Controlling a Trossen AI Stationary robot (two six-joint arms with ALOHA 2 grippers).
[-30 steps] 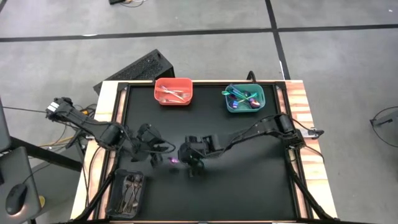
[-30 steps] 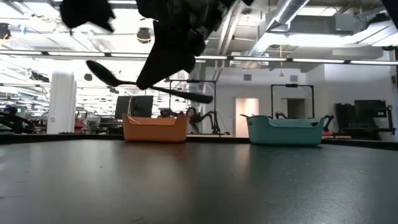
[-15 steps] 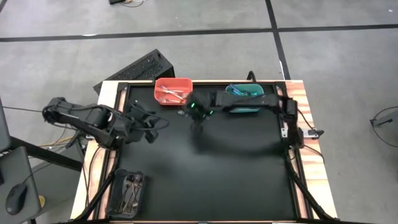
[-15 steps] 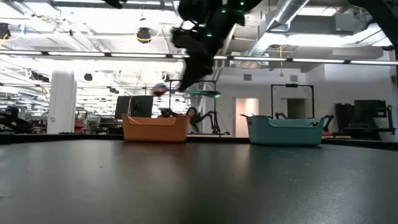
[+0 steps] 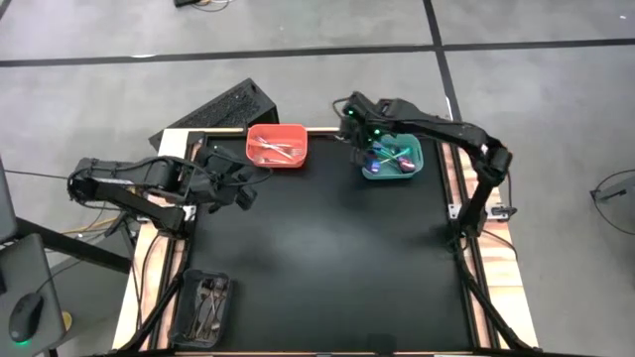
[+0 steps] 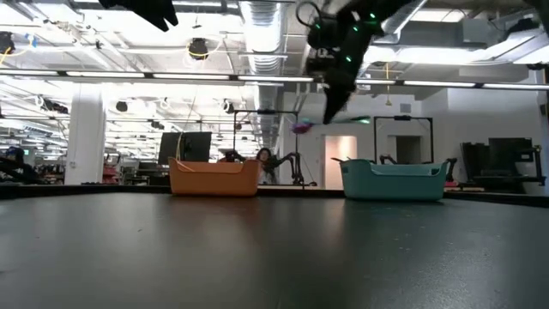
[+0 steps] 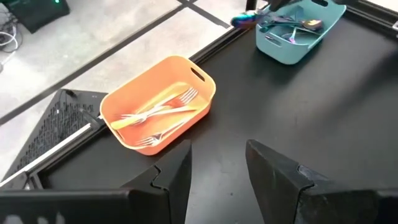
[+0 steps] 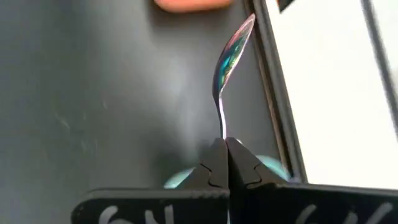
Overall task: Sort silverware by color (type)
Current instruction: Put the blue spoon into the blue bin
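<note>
My right gripper (image 8: 225,148) is clenched on the handle of an iridescent spoon (image 8: 231,59), held in the air at the teal bin's (image 5: 374,174) rim on the side nearest the red bin (image 5: 277,160). More iridescent silverware (image 7: 292,26) lies inside the teal bin. Farther from the teal bin, past the red bin with its silver forks (image 7: 163,112), my left gripper (image 7: 217,171) hangs parted, holding nothing.
</note>
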